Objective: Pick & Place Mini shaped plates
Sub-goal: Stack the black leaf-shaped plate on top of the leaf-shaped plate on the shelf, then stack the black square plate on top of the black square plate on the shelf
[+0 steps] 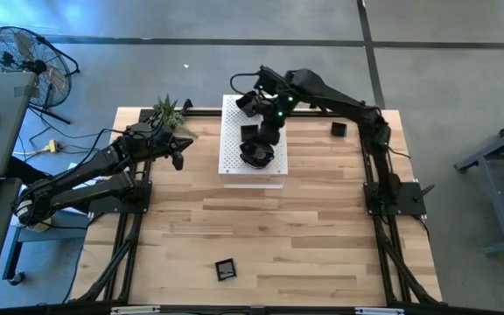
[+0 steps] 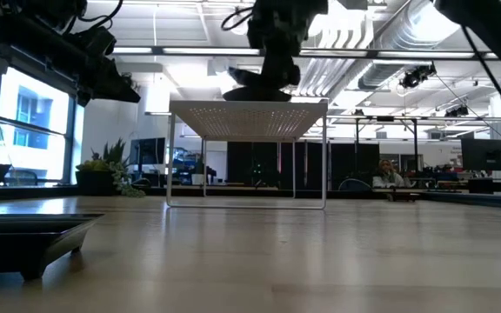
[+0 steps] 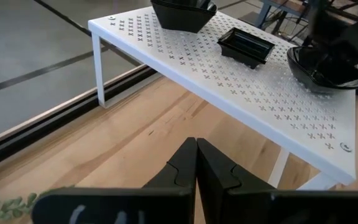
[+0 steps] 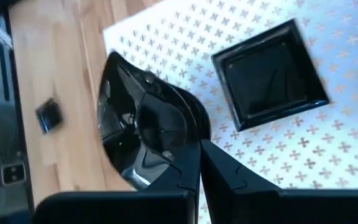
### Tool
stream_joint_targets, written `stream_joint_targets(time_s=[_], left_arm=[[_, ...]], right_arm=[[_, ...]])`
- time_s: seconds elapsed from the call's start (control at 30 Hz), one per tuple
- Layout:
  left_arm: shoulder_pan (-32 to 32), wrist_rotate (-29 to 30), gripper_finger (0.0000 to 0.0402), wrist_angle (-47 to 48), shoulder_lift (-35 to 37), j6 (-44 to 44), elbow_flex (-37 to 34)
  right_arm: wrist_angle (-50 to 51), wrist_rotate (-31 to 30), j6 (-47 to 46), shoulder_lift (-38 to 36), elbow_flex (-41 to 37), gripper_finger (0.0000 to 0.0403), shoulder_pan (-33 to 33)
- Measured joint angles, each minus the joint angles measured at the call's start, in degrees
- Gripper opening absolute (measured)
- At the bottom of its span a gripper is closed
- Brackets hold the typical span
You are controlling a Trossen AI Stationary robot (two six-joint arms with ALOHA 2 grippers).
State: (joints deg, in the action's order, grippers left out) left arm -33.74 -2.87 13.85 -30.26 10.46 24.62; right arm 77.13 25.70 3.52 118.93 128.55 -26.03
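Observation:
A white perforated shelf (image 1: pixel 252 171) stands on legs at the table's far middle. On it rest a black dish at its far end (image 1: pixel 250 104) and a small square dish (image 4: pixel 269 74). My right gripper (image 4: pixel 199 163) reaches over the shelf's near part, shut on a round wavy-edged black dish (image 4: pixel 138 134), also seen in the high view (image 1: pixel 256 157). Two more black dishes lie on the table, one right of the shelf (image 1: pixel 339 129) and one near the near edge (image 1: pixel 226 269). My left gripper (image 3: pixel 196 171) is shut and hovers left of the shelf (image 1: pixel 178 150). My right gripper pinches the wavy dish by its rim (image 4: pixel 188 146) between the two fingers, coming from above and slanting down. In the low view the dish (image 2: pixel 255 87) sits level at the shelf's top; whether it rests there or hangs just clear, I cannot tell.
A small green spiky plant (image 1: pixel 168 112) stands at the table's far left corner, just beyond my left arm. Black frame rails (image 1: pixel 376 219) run along the table's sides. Bare wood (image 1: pixel 261 227) stretches between the shelf and the near edge.

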Motion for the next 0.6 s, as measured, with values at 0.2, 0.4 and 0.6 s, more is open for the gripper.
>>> stream_joint_targets(time_s=[0.2, 0.4, 0.6], left_arm=[[0.01, -0.04, 0.0001, 0.02, -0.01, -0.10, 0.00], [0.00, -0.93, 0.0001, 0.02, 0.00, 0.33, 0.00], [0.00, -1.57, 0.0001, 0.02, 0.00, 0.33, 0.00]], right_arm=[[2.87, 0.18, 4.65, 2.25, 0.03, 0.0005, 0.16], [3.06, -0.53, 5.88, 2.25, -0.37, 0.0016, 0.09], [1.45, -2.92, 6.95, 2.25, -0.37, 0.0065, 0.45]])
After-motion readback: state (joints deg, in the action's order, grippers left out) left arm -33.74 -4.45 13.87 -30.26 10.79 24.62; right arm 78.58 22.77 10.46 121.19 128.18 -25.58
